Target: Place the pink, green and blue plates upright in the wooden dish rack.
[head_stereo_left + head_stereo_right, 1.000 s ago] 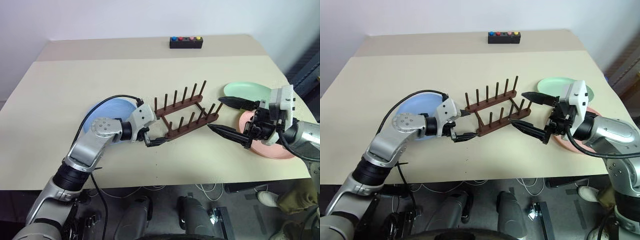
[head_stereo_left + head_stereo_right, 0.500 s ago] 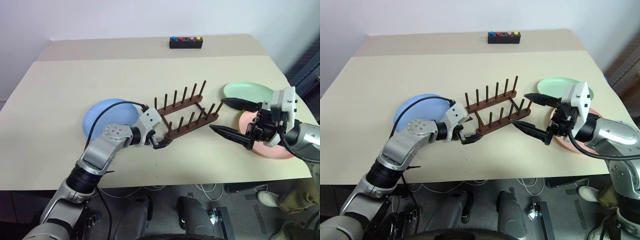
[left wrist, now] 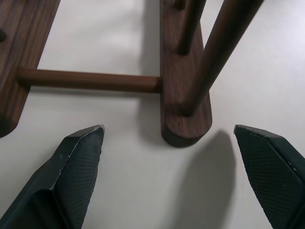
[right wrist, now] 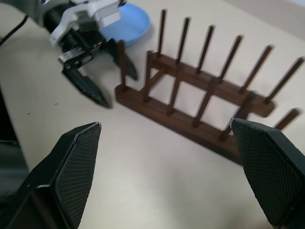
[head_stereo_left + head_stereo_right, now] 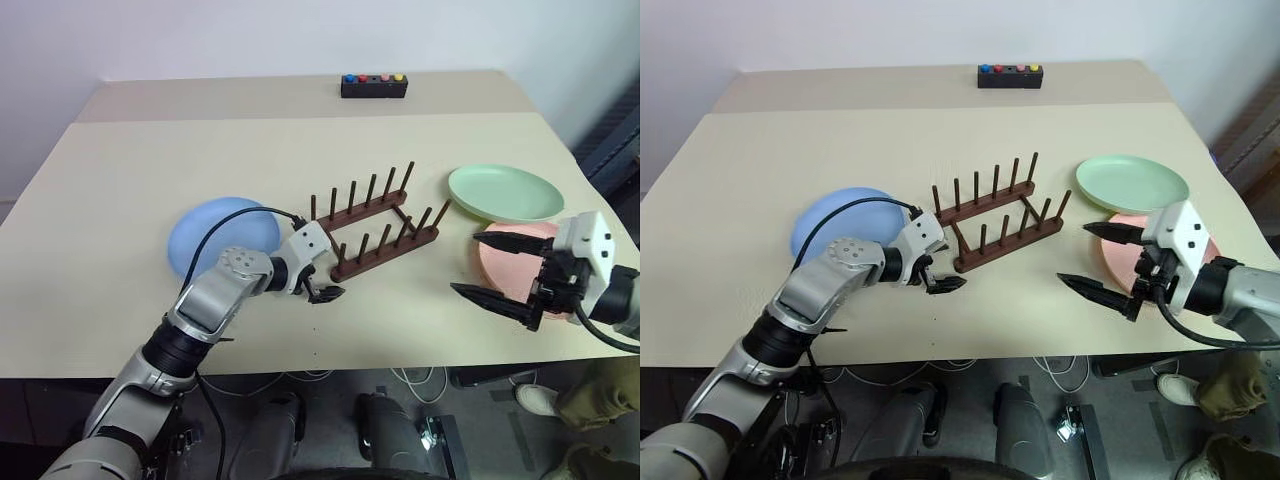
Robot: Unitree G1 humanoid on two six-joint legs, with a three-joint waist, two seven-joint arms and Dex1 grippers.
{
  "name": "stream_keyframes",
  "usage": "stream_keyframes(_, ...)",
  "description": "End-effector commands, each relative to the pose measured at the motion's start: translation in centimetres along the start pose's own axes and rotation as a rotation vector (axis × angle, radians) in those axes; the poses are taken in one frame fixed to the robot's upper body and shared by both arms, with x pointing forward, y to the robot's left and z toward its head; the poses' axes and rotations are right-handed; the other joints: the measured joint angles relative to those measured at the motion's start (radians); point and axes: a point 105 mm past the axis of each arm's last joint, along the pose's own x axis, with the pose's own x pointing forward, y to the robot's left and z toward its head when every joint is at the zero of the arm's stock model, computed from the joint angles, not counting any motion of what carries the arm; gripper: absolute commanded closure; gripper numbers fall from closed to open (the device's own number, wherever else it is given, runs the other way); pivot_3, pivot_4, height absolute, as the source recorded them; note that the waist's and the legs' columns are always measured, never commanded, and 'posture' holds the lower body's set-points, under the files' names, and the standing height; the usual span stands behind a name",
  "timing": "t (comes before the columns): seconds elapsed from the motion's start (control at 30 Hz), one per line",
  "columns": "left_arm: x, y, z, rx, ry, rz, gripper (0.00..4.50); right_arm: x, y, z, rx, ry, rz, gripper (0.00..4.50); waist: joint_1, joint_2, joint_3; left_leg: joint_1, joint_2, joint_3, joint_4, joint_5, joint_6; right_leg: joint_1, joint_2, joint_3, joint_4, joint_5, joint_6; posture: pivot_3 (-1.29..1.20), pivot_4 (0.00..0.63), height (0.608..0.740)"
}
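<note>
Left eye view: dish rack (image 5: 375, 232) mid-table, no plates in it. Left gripper (image 5: 325, 293) spread wide, holding nothing, at rack's near-left end. Right gripper (image 5: 493, 270) spread wide, holding nothing, over pink plate (image 5: 510, 262). Green plate (image 5: 503, 193) behind; blue plate (image 5: 215, 235) left.

- Even, bright, diffuse light over the pale counter (image 5: 120, 200); no glare
- Shadows soft and faint, clearest under the wooden dish rack (image 3: 183, 119) in the left wrist view
- Right wrist view slightly soft on the far pegs
</note>
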Motion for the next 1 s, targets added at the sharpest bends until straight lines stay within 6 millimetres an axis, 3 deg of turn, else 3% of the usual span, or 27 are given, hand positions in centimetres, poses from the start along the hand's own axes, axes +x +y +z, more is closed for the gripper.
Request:
stream_keyframes(0.03, 0.7, -0.7, 0.6, -0.044, -0.013, -0.034, 1.36, -0.4, 0.0, 1.1, -0.060, -0.017, -0.018, 0.00, 0.000, 0.000, 0.000, 0.000, 0.000, 0.000, 0.000, 0.000, 0.000, 0.000, 0.000, 0.000, 0.000, 0.000, 0.000, 0.00, 0.150, 0.740)
stream_keyframes(0.2, 0.7, -0.4, 0.6, -0.029, -0.010, -0.017, 3.76, -0.6, -0.2, 1.4, -0.070, -0.022, -0.035, 0.00, -0.001, 0.000, 0.000, 0.000, 0.000, 0.000, 0.000, 0.000, 0.000, 0.000, 0.000, 0.000, 0.000, 0.000, 0.000, 0.00, 0.150, 0.740)
stream_keyframes(0.37, 0.4, 1.2, 1.4, 0.032, -0.034, 0.030, 3.76, -0.6, -0.3, 1.4, -0.076, -0.028, -0.040, 0.00, -0.002, 0.001, -0.001, 0.001, 0.000, 0.000, 0.000, 0.000, 0.000, 0.001, 0.000, 0.000, 0.000, 0.000, 0.000, 0.00, 0.150, 0.740)
stream_keyframes(0.5, -0.7, 2.2, 3.3, 0.141, -0.101, -0.047, 3.76, -0.3, -0.3, 1.4, -0.074, -0.038, -0.038, 0.00, -0.003, 0.001, -0.001, 0.001, 0.000, 0.000, 0.000, 0.000, 0.000, 0.001, 0.000, 0.000, 0.000, 0.000, 0.000, 0.00, 0.150, 0.740)
stream_keyframes(0.63, -1.6, 3.0, 4.1, 0.215, -0.135, -0.110, 3.76, -0.1, -0.2, 1.6, -0.075, -0.046, -0.035, 0.00, -0.002, 0.001, -0.001, 0.000, 0.000, 0.000, 0.000, 0.000, 0.000, 0.000, 0.000, 0.000, 0.000, 0.000, 0.000, 0.00, 0.150, 0.740)
stream_keyframes(0.77, -2.1, 3.3, 3.2, 0.299, -0.109, -0.212, 3.76, 0.0, -0.3, 1.7, -0.078, -0.048, -0.034, 0.00, -0.002, 0.001, -0.001, 0.000, 0.000, 0.000, -0.001, 0.000, 0.000, 0.000, 0.000, 0.000, -0.001, 0.000, 0.000, 0.00, 0.150, 0.740)
stream_keyframes(1.0, -1.4, 5.2, 1.4, 0.354, -0.020, -0.184, 3.76, 0.0, -0.4, 1.8, -0.080, -0.051, -0.035, 0.00, -0.003, 0.000, -0.001, 0.000, 0.000, 0.000, -0.001, 0.000, 0.000, 0.000, 0.000, 0.000, -0.001, 0.000, 0.000, 0.00, 0.150, 0.740)
